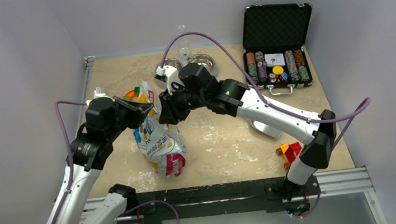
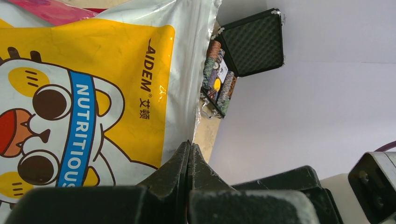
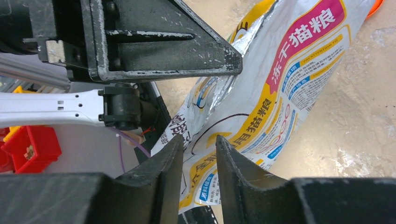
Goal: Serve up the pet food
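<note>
Nearest me, the bag [image 1: 161, 144] stands on the tabletop [image 1: 233, 142] between my arms, its long axis running from its base up and away to its top. I see no pet food loose, so I judge it is all inside. My left arm [image 1: 84, 147] has its jaws pressed together on the bag's side seam. My right arm [image 1: 263, 110] faces it, jaws part spread beside the printed face, clamping nothing. The bowls [image 1: 204, 63] lie beyond, so the pour must go away from me.

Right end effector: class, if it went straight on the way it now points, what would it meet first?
The food bag, lying just beyond the right end effector; how near is hard to judge.
</note>
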